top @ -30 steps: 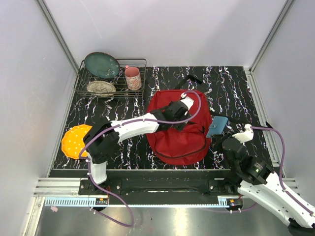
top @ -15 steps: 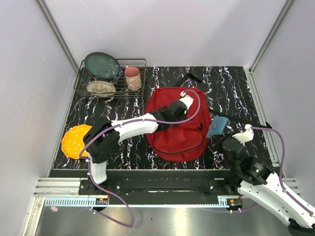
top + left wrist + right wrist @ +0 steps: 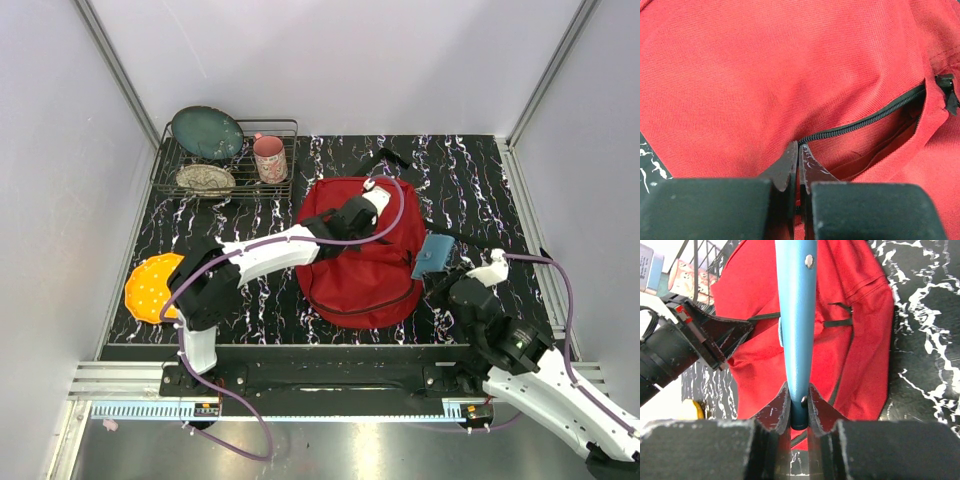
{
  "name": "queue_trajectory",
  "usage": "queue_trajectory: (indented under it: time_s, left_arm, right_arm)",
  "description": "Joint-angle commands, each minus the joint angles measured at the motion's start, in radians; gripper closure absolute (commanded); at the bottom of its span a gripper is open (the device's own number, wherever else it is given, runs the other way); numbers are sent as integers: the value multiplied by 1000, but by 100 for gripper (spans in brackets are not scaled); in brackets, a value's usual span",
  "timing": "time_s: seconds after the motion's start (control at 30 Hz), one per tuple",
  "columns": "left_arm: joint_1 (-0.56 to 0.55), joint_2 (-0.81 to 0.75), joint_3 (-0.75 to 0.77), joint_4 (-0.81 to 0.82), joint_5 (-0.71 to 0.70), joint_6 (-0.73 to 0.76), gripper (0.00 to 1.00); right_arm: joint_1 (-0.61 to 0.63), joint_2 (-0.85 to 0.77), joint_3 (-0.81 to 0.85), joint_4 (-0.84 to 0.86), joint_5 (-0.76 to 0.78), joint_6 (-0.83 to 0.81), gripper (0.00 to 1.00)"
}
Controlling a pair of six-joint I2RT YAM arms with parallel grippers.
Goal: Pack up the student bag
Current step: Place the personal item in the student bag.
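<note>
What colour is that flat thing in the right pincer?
Teal blue: a slim case, seen best in the right wrist view.

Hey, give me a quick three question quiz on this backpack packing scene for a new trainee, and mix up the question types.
1. True or false: the right hand is empty.
2. Multiple choice: the left hand is closed on A) the red backpack, at its zipper edge, B) the orange plate, C) the green plate.
3. Fill in the blank: the pink mug stands in the wire ___.

Key:
1. False; it grips a teal case.
2. A.
3. rack.
</note>
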State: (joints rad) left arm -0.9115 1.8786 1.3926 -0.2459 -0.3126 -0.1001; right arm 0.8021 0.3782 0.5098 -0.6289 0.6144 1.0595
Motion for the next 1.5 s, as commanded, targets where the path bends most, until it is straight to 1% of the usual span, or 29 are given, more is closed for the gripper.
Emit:
queue_trajectory:
  time_s: [0.0, 0.27, 0.3, 0.37, 0.4, 0.47, 0.5, 0.67, 0.73, 0.87, 0.9, 0.93, 1.07, 1.17, 1.2, 1.27, 1.3, 1.47]
  left_arm:
    - [13, -87, 51, 7, 20, 20, 100]
    - [11, -180, 62, -16, 86, 10, 100]
    - [11, -187, 63, -16, 90, 5, 100]
    - [11, -193, 72, -27, 95, 7, 100]
    - [11, -190, 78, -35, 95, 10, 100]
    - [13, -188, 89, -50, 92, 11, 100]
    - [13, -190, 89, -50, 92, 11, 100]
    - [11, -194, 98, -59, 83, 13, 100]
    - [13, -196, 101, -64, 86, 11, 100]
    - [13, -208, 91, -66, 95, 4, 100]
    - [11, -211, 88, -66, 95, 0, 100]
    - [11, -213, 85, -66, 96, -1, 100]
    - [13, -226, 75, -70, 101, -3, 100]
    - [13, -231, 65, -70, 104, -7, 100]
    - [13, -231, 65, -70, 106, -9, 100]
    - [13, -230, 57, -69, 113, -15, 100]
    - [11, -228, 59, -70, 115, -18, 100]
    - [11, -234, 63, -95, 132, -29, 100]
  right_arm:
    - [-3, 47, 3, 152, -79, -35, 87]
    - [-3, 149, -50, 420, -257, 22, 89]
    - [-4, 184, -54, 473, -295, 30, 91]
    - [-6, 226, -62, 527, -335, 53, 91]
    - [-7, 264, -66, 587, -378, 59, 92]
    - [-14, 315, -83, 655, -415, 83, 92]
    - [-21, 330, -89, 722, -457, 89, 93]
    - [-37, 428, -140, 866, -550, 155, 94]
    - [-46, 462, -171, 958, -594, 192, 94]
    - [-87, 585, -201, 1086, -654, 230, 94]
    - [-99, 605, -208, 1162, -686, 235, 94]
    - [-109, 626, -215, 1198, -697, 240, 95]
    - [-161, 735, -189, 1271, -742, 227, 94]
    - [-182, 801, -180, 1357, -783, 238, 95]
    - [-193, 814, -180, 1406, -795, 243, 95]
    - [-205, 841, -182, 1445, -808, 250, 95]
    - [-216, 844, -182, 1474, -817, 252, 95]
    - [-257, 820, -194, 1466, -800, 249, 94]
